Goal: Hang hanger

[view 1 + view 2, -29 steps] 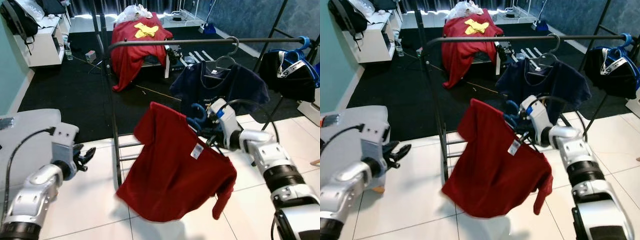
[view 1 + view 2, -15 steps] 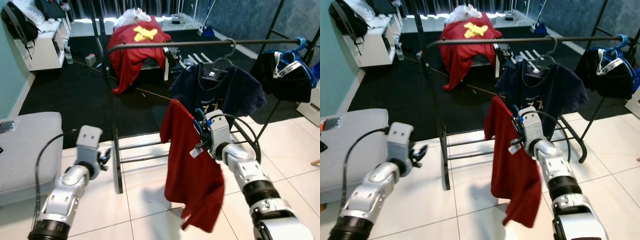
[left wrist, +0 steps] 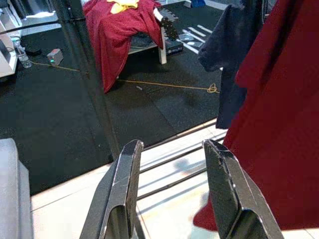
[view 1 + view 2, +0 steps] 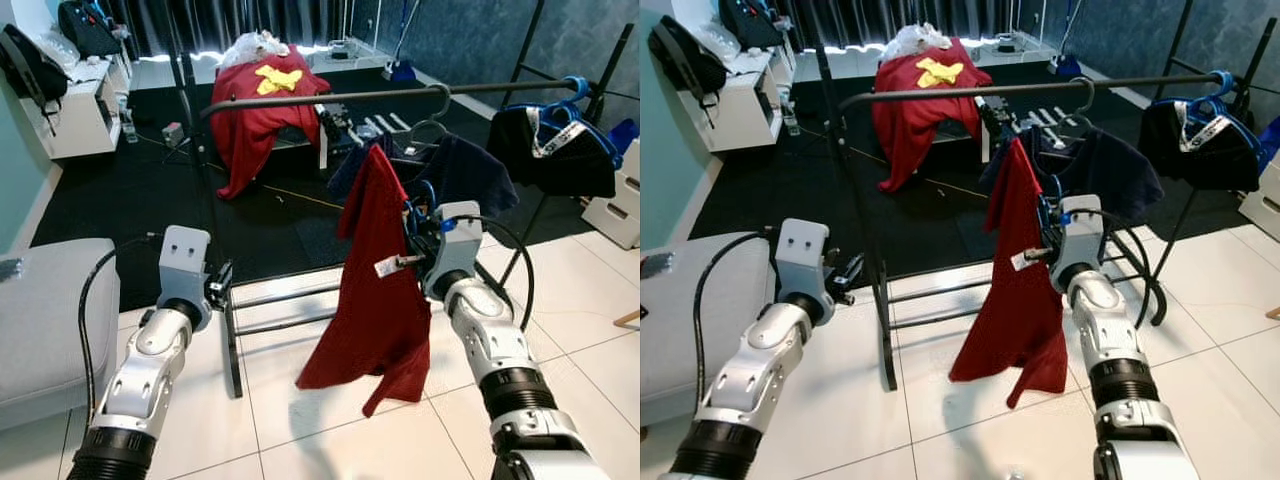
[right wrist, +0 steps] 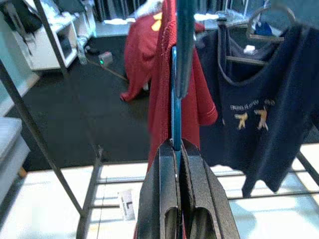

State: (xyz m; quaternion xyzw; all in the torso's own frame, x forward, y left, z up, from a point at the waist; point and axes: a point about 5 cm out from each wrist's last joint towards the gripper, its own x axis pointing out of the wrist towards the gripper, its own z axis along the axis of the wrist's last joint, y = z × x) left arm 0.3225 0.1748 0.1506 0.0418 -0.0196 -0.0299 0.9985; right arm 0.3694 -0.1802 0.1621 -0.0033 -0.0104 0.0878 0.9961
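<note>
The right gripper [image 5: 175, 164] pinches the blue hanger [image 5: 175, 109] carrying the red shirt [image 4: 375, 270], held below the rail [image 4: 330, 97] — at its 6 o'clock. Hooking remains undone. The left gripper [image 3: 169, 191] waits, parted wide — empty.

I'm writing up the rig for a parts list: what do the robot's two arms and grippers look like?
Both arms are glossy silver, segmented shells with ribbed black rings at the joints. Each wrist carries a boxy pale grey housing; the right one has a small blue mark. A black cable loops from each housing back along the arm. The left gripper and the right gripper each have two long, flat, glossy black fingers.
</note>
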